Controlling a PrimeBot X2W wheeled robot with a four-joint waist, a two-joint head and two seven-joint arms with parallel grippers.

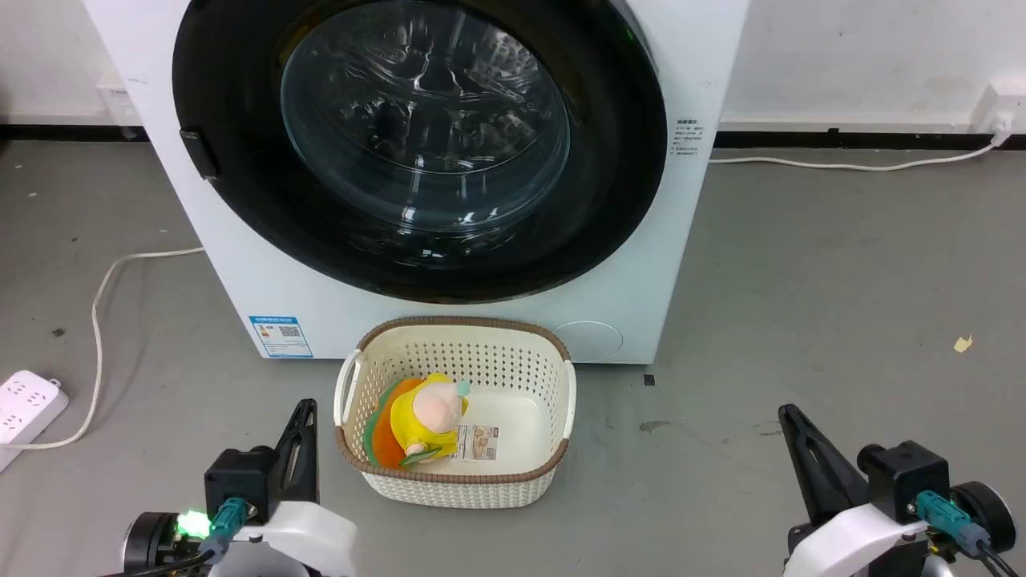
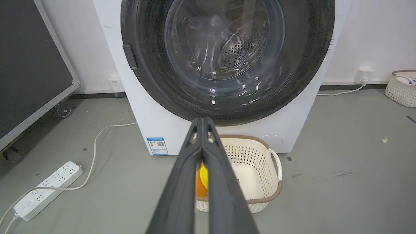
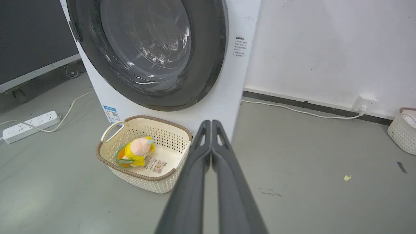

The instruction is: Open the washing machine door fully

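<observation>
While the washing machine door (image 1: 425,128) sits shut, flush in the washing machine (image 1: 321,308), the head view places left gripper (image 1: 303,417) and right gripper (image 1: 793,421) low, well apart from it.

Left wrist view: fingers (image 2: 182,182) pressed together, empty, with the door's latch tab (image 2: 130,57) up to the left.

Right wrist view: likewise closed, empty.

Approach seems unstarted; next, reach that tab.

Site is presenting as a test lab. A washing machine (image 1: 337,320) is standing on bare grey floor (image 1: 842,304), a power strip (image 1: 24,405) lying loose at left.
</observation>
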